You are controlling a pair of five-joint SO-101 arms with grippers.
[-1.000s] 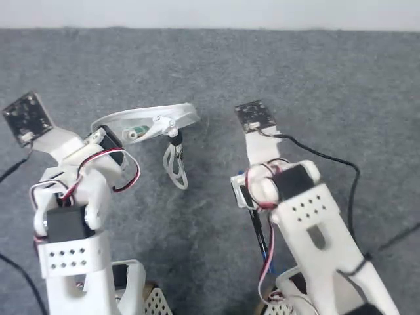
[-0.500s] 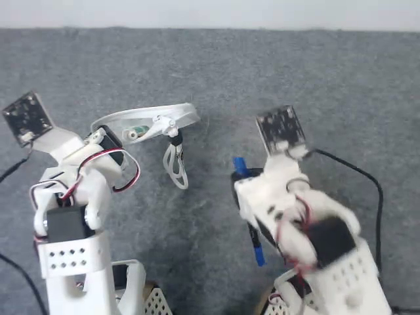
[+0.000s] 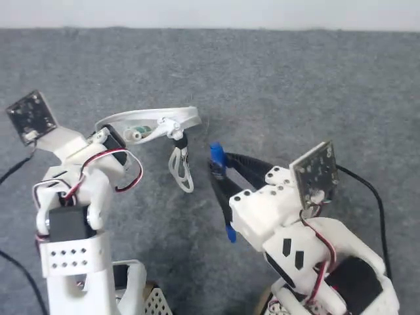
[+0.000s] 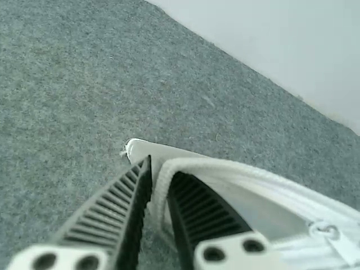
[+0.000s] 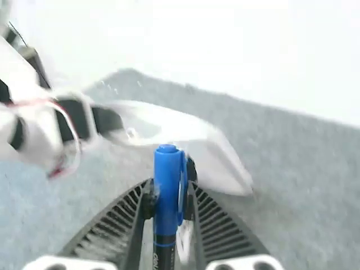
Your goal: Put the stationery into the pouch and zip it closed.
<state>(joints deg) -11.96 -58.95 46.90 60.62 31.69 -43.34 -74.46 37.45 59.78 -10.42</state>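
Observation:
A white pouch is held up above the grey carpet with its mouth open and a small item inside; a white cord loop hangs from its zip. My left gripper is shut on the pouch's edge, holding the rim between its black ribbed fingers. My right gripper is shut on a blue pen, lifted and pointing toward the pouch. In the right wrist view the blue pen stands between the fingers, with the pouch just beyond it.
Grey carpet covers the table up to a pale wall at the back. The left arm's base and the right arm's body fill the near edge. Black cables run at the right.
My right arm has swung left and turned, carrying the blue pen up off the carpet toward the pouch. The left arm and pouch have barely shifted.

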